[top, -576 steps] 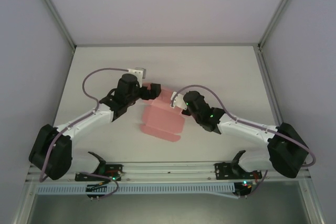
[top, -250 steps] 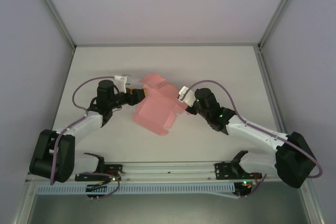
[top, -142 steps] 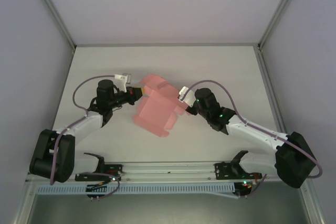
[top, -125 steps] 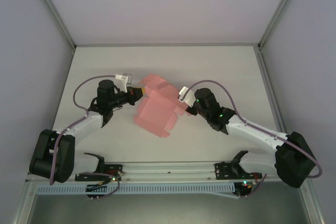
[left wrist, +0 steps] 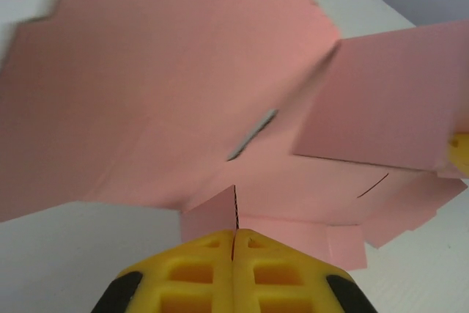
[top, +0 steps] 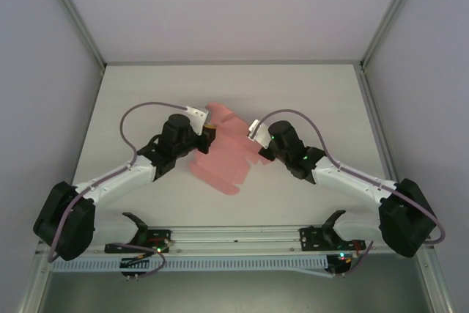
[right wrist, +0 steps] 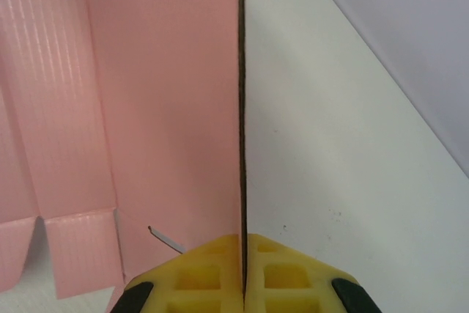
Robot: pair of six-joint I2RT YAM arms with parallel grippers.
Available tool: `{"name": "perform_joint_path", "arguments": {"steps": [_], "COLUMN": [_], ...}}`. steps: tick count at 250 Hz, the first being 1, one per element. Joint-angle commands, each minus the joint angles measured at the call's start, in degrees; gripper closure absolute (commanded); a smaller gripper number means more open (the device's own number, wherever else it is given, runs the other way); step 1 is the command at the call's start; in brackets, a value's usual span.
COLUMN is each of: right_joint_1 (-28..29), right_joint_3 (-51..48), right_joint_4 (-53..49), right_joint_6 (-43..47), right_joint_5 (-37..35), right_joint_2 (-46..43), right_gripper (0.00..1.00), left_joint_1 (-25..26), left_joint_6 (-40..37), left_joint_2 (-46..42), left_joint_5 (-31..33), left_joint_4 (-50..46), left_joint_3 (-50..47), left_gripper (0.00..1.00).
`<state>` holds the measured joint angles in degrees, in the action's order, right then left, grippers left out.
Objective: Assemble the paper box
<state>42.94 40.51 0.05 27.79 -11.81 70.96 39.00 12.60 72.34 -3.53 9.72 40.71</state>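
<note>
Pink paper box point(top: 222, 159), partly folded, edges pinched

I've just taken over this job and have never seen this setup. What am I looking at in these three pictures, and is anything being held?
Two robot arms are bolted at the near edge of a white table. The wide picture looks down from above and behind them, with the left arm on the left. The other two pictures come from a camera on each wrist, looking out along that arm's yellow finger pads.

Between the arms is the paper box, pink card that is only partly folded, with its flaps spread out. The left gripper is shut on a small tab of it. The right gripper is shut on one panel, which its camera sees edge-on as a thin dark line.
</note>
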Motion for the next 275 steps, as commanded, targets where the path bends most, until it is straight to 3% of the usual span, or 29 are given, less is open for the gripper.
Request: {"name": "perform_joint_path", "arguments": {"steps": [1,45,117,132,157,178,192,242,275], "right_joint_1": [1.7,3.0,3.0,3.0,3.0,3.1,3.1,3.3,3.5], "right_joint_3": [2.7,2.9,1.8,1.8,1.5,1.2,1.2,0.7,0.6], "right_joint_4": [1.8,2.7,3.2,3.1,3.2,3.8,3.9,5.0,5.2], "right_joint_6": [-0.7,0.4,1.8,2.4,3.9,5.5,6.3,9.4,10.8], "right_joint_5": [1.1,-0.5,-3.0,-3.9,-5.2,-5.4,-7.5,-9.5,-10.2], "right_joint_2": [1.5,2.8,2.5,2.4,2.3,2.7,3.0,3.3,3.7], "right_gripper": [1.00,1.00,1.00,1.00,1.00,1.00,1.00,1.00,1.00], "left_joint_1": [5.1,9.4,9.6,9.4,9.2,8.9,8.7,7.9,6.0], "left_joint_6": [-3.7,-5.7,-3.0,-2.7,-1.4,-0.9,-1.0,-1.7,-0.4], "left_joint_2": [3.0,8.2,8.6,7.9,6.8,5.3,3.8,-1.7,-7.6], "left_joint_5": [5.5,8.3,10.7,12.4,15.6,16.4,17.0,22.5,22.7], "left_joint_4": [-0.9,-1.9,-0.5,-0.9,-3.2,-4.2,-4.5,-10.1,-11.9], "left_joint_3": [4.3,7.7,6.2,5.5,5.0,4.1,3.4,2.8,1.4], "left_gripper": [1.00,1.00,1.00,0.92,0.91,0.74,0.71,0.43,0.03]}}
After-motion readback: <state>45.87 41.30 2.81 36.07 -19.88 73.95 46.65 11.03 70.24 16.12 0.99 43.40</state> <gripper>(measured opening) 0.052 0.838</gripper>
